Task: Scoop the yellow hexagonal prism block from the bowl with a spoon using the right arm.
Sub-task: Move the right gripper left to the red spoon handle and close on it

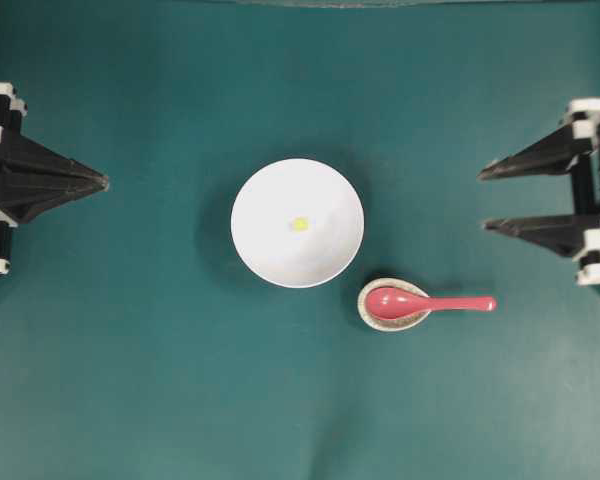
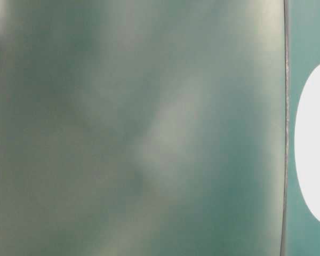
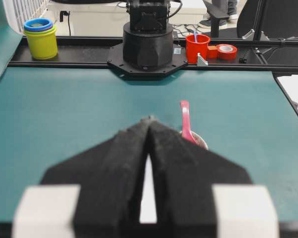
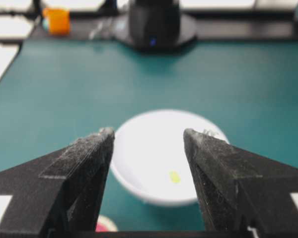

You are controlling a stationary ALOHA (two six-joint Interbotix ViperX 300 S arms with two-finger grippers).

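Note:
The white bowl [image 1: 270, 245] stands mid-table with the tiny yellow hexagonal prism block [image 1: 299, 224] lying inside it. The pink-red spoon [image 1: 435, 302] lies to its lower right, scoop on a speckled spoon rest [image 1: 365, 312], handle pointing right. My right gripper [image 1: 487, 199] hovers open and empty at the right edge, well clear of the spoon. Through its fingers the right wrist view shows the bowl [image 4: 149, 153] and the block [image 4: 174, 176]. My left gripper [image 1: 105, 182] is shut at the far left. The left wrist view shows the spoon [image 3: 185, 119] beyond the gripper [image 3: 149, 119].
Teal mat covers the table. Beyond its far edge the left wrist view shows stacked yellow and blue cups [image 3: 40, 37], a red cup [image 3: 197, 48] and a red tape roll [image 3: 226, 51]. An orange cup [image 4: 57, 21] stands behind the other end. The table-level view is mostly blur.

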